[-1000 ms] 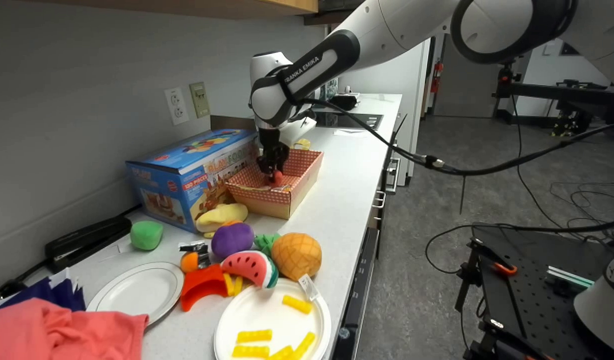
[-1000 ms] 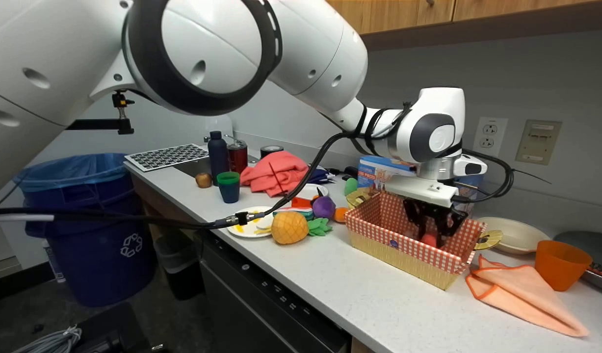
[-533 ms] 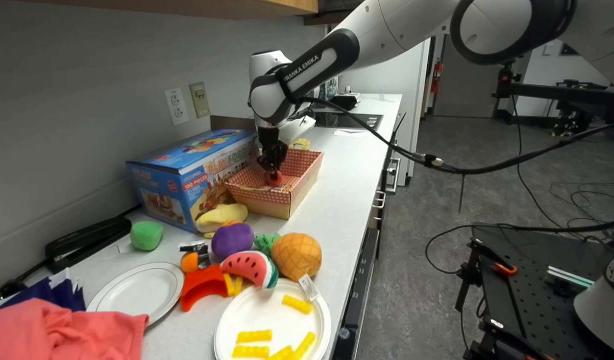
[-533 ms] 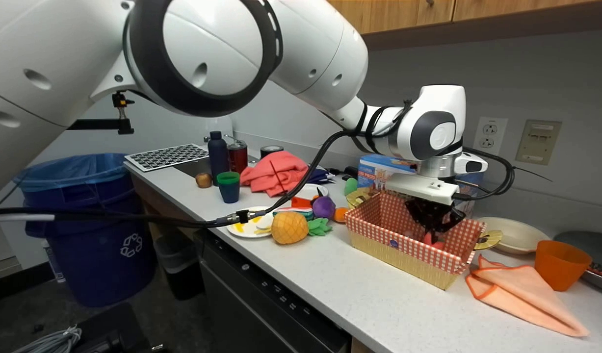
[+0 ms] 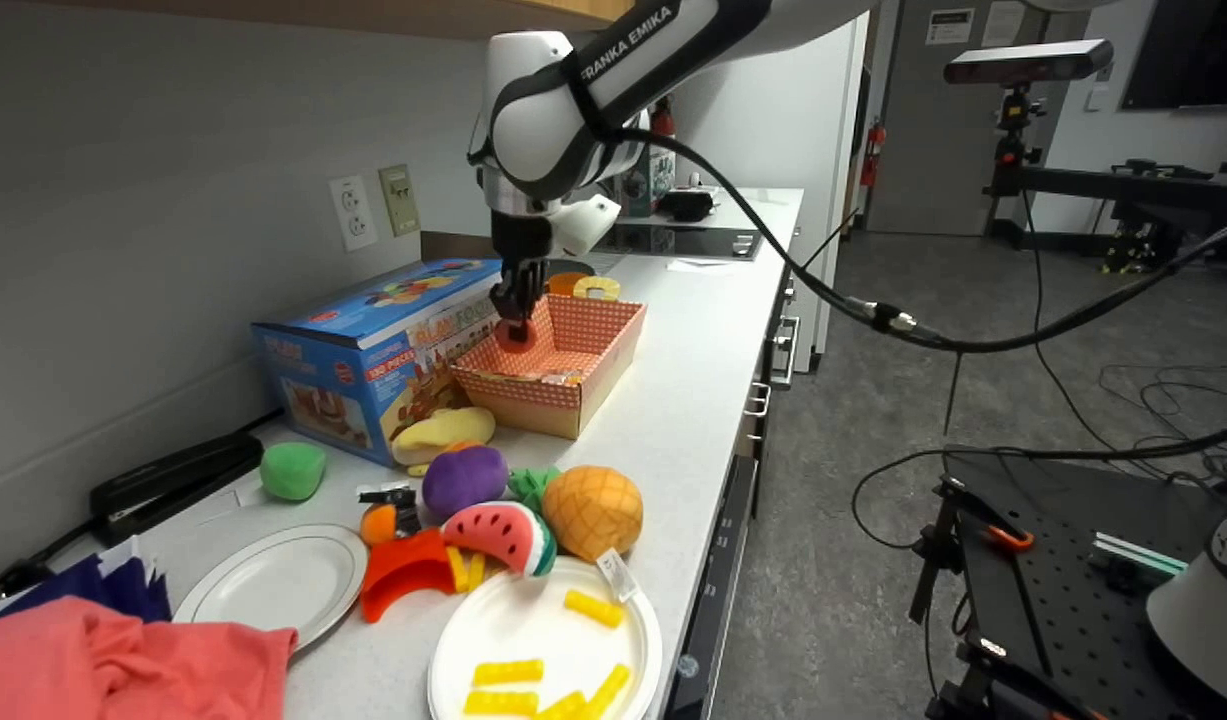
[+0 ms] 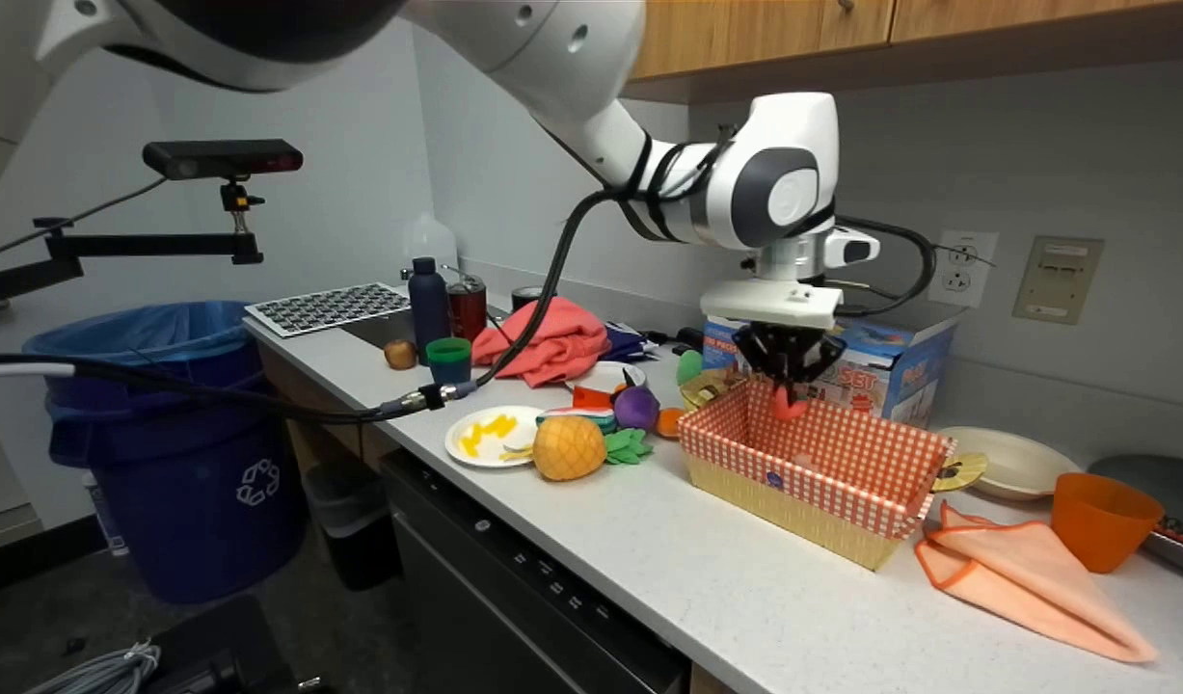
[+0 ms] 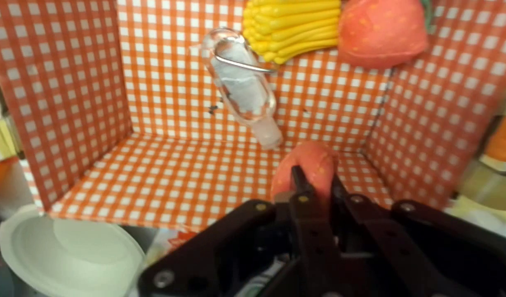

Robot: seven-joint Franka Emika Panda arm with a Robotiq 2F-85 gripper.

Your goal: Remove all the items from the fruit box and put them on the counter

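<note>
Strawberry [image 7: 308, 154] in its grip, my pincer [image 7: 316, 173] hung over the basket [image 6: 793, 520], both fingers [image 7: 301, 181] closed on the toy. In the wrist view, its red skin showed between the fingers and out past their tips. I had it near the side of the basket that faced the carton [image 5: 373, 360]; whether it cleared the rim there, I couldn't tell. The basket stood on the desk [image 6: 639, 549], under the pincer, and in an exterior view the carton rose just behind the pincer.

On the basket's floor, ahead of the pincer in my wrist view, I saw three more things: a clear bottle [image 7: 240, 82], its cap end pointing toward the fingers; a yellow bunch [image 7: 294, 27], farther out and just beside the bottle; and a second strawberry [image 7: 380, 33] next to the bunch, the last two partly out of frame.

More toys lay on the desk, well apart from the pincer. In an exterior view, below the pincer and nearer the camera, I picked out a yellow piece [image 5: 443, 433] just beside the carton, then a purple piece [image 5: 463, 482], a watermelon [image 5: 500, 535] and a pineapple [image 5: 593, 510] close together; farther still from the pincer lay a plate [image 5: 518, 625] with yellow strips [image 5: 508, 672] on it. In an exterior view I also had a bowl [image 6: 1010, 463], a napkin [image 6: 1025, 578] and an orange cup [image 6: 1102, 520] to the right of the pincer and lower down, the napkin just beside the basket.
</note>
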